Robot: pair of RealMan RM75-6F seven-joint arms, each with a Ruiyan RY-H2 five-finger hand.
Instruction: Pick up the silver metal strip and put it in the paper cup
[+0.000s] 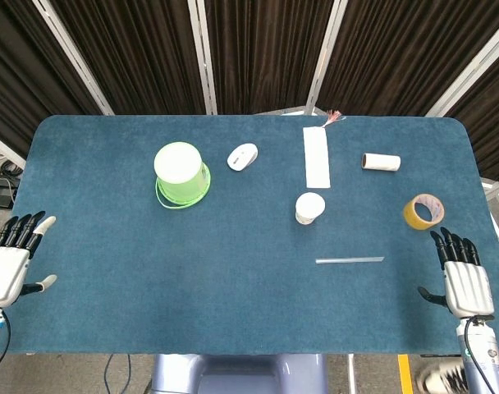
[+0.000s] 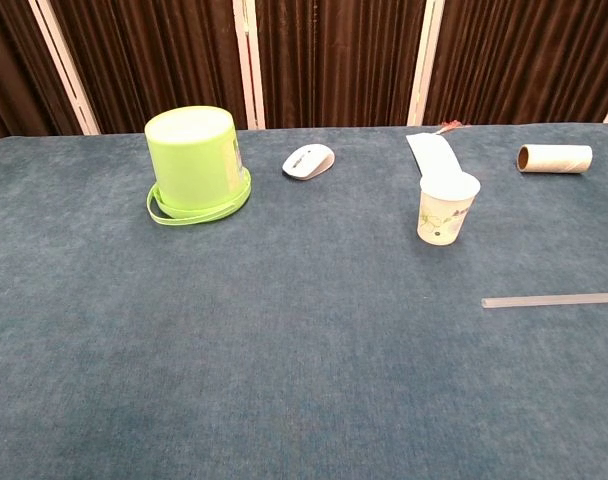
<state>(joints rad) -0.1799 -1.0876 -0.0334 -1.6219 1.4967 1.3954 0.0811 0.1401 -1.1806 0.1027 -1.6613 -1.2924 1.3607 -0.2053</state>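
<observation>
Strip: the silver metal strip [image 1: 350,260] lies flat on the blue table [image 1: 110,312], crosswise to the robot, near the paper cup [image 1: 309,208] on its robot side and a little to its right.
Cup: upright, mouth open, just in front of a flat white card [image 1: 316,156].
Step in hand: the reach has not begun; judged from the layout, the right hand is the natural choice, being the nearer one.
Doing it well: the strip is thin and flush with the cloth, so a fingertip pinch near its right end, then tipping it end-first into the cup, seems wisest.
Right hand [image 1: 464,281]: released, fingers spread, palm down at the table's near right corner, holding nothing.
Left hand [image 1: 10,265]: likewise released at the near left corner, well apart from everything.
</observation>
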